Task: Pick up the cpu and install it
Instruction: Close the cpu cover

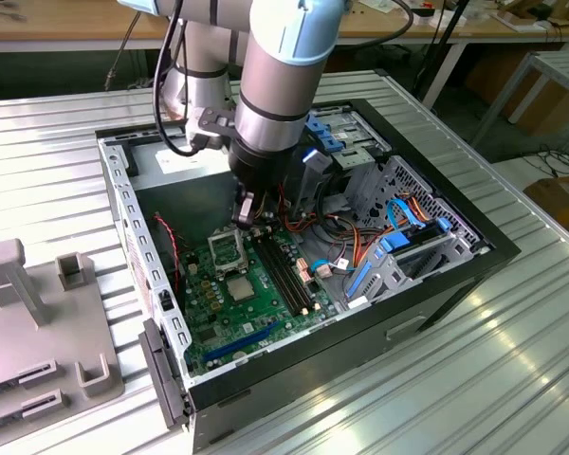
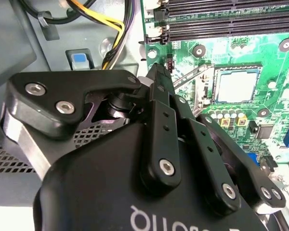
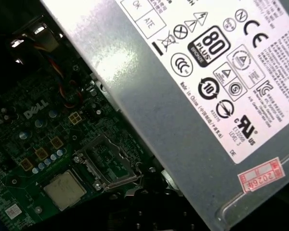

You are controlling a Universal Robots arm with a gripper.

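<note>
grey cpu (image 3: 64,189) seemingly seated beside raised frame (image 3: 107,161).

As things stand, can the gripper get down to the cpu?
Probably yes. The cpu lies face-up in its socket on the motherboard, the hinged socket frame swung open beside it, nothing covering it. The gripper hangs just above that frame.

Dull grey metal cpu (image 3: 64,189)
</note>
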